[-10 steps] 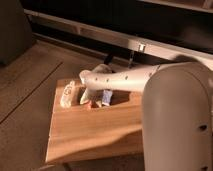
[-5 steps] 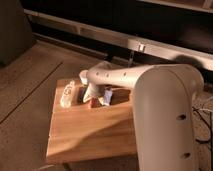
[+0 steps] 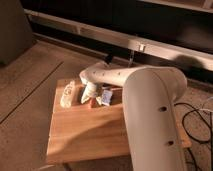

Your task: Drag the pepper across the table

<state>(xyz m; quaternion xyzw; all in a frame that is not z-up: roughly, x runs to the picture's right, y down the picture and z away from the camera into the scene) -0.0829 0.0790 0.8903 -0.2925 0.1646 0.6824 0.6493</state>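
Cream-white claw [image 3: 90, 97] low over the far-left part of the worktop [image 3: 85, 135], pointing down, tips spread rather than pinched. Nothing visibly gripped. Red-orange pepper [image 3: 88, 105] right under the claw tips, on the wood at the near side of the claw, partly hidden by it; contact with the tips impossible to tell. Small grey-blue block [image 3: 106, 97] just beside the claw on the right of the view, on the wood. Pale cream lumpy elongated item [image 3: 67, 95] on the other side, near the worktop's left edge, lying lengthwise front to back, apart from the claw. Worktop: light-brown glued planks, thick front edge, squarish, near half bare. Cream-white arm [image 3: 150, 115] coming in from the lower right, bulky forearm covering the right part of the worktop, slimmer wrist section reaching left to the claw. Speckled grey-brown floor [image 3: 30, 85] around the worktop. Black cable [image 3: 194, 114] looped on the floor at the right. Dark wall with a pale horizontal rail [image 3: 95, 31] behind.
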